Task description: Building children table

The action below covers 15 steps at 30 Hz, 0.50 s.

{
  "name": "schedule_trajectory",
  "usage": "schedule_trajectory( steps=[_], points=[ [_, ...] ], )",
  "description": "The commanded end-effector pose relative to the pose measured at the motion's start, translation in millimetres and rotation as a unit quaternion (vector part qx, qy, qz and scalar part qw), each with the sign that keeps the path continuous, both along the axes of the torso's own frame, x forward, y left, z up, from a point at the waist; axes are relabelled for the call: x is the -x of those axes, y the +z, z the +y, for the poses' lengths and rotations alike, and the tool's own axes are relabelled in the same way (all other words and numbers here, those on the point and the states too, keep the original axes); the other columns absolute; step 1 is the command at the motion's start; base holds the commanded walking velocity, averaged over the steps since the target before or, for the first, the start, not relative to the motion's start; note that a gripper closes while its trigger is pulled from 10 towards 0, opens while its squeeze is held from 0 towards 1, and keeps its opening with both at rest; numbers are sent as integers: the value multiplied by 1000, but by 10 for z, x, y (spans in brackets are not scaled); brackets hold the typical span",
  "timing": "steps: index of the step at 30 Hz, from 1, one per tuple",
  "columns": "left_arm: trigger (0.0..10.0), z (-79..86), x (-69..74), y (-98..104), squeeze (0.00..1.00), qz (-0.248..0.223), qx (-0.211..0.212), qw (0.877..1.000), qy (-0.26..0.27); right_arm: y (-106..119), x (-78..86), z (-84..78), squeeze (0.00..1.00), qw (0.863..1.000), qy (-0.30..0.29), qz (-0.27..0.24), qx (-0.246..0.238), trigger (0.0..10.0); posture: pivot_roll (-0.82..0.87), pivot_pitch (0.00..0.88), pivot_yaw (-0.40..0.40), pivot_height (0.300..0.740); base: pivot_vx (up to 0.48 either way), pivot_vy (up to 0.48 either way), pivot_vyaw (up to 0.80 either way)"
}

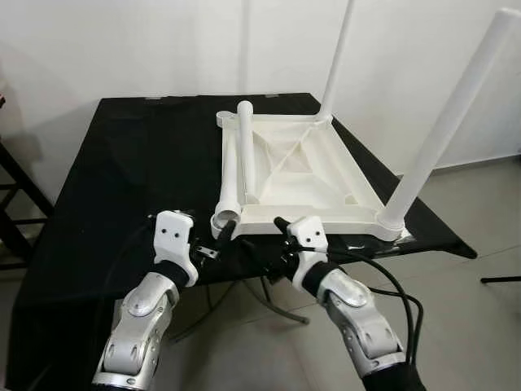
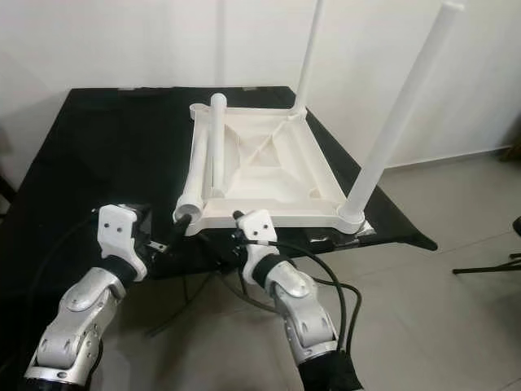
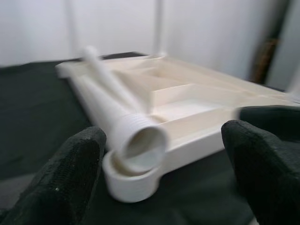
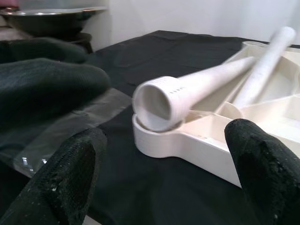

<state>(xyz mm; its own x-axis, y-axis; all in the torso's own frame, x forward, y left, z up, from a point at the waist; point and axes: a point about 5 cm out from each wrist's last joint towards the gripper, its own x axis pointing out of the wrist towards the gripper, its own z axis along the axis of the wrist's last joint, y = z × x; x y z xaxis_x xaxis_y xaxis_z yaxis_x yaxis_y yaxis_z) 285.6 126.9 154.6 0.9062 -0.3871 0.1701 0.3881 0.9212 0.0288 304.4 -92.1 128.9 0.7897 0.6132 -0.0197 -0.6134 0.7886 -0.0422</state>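
The tabletop [image 1: 301, 175] lay inverted at frame centre, two legs fitted; your left gripper [image 3: 159, 154] and right gripper [image 4: 164, 154] gaped empty before a loose leg [image 1: 229, 175]; I judged seating it next.

Before me the white tabletop [image 1: 313, 175] lies inverted on the bench [image 1: 130, 179], two legs [image 1: 444, 122] standing upright in its right corners, two loose legs [image 1: 230, 171] lying along its left edge.

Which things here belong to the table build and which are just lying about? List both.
Job: upturned white tabletop; two legs standing in its corners; two loose legs lying across it; left gripper; right gripper.
Lying about: black table; clear plastic sheet.
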Motion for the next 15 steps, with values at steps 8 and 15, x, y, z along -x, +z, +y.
schedule_trajectory(
  steps=[8, 15],
  points=[
    [10000, 60, 11, 313, 0, -58, -25, 996, -57, 113, 55, -105, 0, 999, 22, -23, -35, 10000, -95, 0, 23, 740, 144, 0, -500],
    [10000, 131, 0, 465, 0, -83, -78, 991, -71, 220, 63, -137, 0, 998, 37, -39, -39, 10000, -94, 0, 34, 740, 306, 0, -229]
  ],
)
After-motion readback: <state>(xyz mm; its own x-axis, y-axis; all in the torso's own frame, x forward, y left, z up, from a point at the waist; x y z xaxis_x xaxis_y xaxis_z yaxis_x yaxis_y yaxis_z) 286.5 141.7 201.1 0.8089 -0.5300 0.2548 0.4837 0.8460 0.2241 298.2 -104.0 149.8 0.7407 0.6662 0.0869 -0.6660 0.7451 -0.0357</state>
